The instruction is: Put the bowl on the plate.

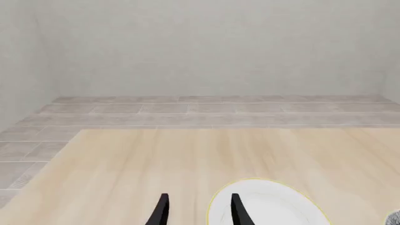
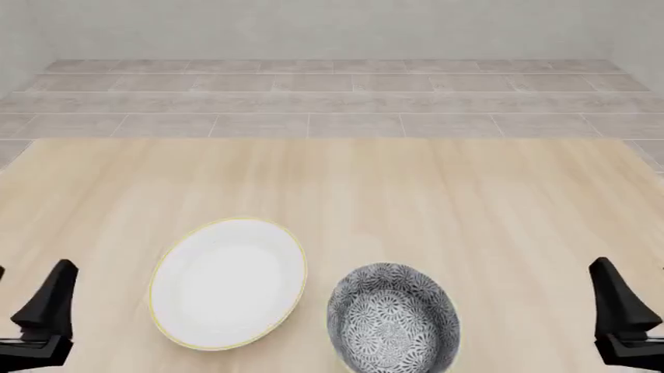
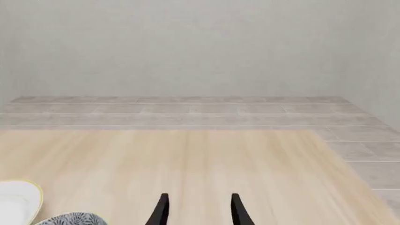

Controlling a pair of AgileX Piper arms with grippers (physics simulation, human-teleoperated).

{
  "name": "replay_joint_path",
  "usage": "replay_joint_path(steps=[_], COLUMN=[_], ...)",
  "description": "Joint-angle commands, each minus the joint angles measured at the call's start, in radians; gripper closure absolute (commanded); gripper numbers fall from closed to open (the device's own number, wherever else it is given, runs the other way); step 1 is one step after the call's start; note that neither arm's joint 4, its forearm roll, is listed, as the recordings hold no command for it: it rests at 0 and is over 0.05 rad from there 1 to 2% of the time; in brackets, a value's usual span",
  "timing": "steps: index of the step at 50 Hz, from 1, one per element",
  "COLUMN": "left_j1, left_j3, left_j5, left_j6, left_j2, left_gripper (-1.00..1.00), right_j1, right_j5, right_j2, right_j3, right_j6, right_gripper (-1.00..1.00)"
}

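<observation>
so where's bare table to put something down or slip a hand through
Bare wood fills the far half of the table beyond the plate and bowl, plus strips between each dish and the nearer gripper, left gripper and right gripper. It is tight only where plate and bowl nearly meet.

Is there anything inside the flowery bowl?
No. The bowl looks empty in the front view: only its flowery pattern shows inside. The wooden table under it is hidden. The plate sits beside it, also bare.
</observation>
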Motion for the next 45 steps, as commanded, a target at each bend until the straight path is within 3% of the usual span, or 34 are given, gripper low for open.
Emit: replay_joint_path(steps=[1, 24, 45], left_j1=[0.004, 0.003, -0.002], left_j3=[0.001, -0.006, -0.014], left_j5=[0.004, 0.005, 0.006], left_j6=[-0.005, -0.013, -0.013], left_j2=[-0.008, -0.012, -0.013], left_gripper=[-1.00, -1.00, -1.00], right_j1=[0.008, 0.057, 0.174], right_j5=[0.086, 0.127, 0.062], right_j2=[0.007, 0.046, 0.201], right_j3=[-0.089, -0.186, -0.219], right_j6=[0.001, -0.013, -0.057], right_gripper=[-1.00, -1.00, -1.00])
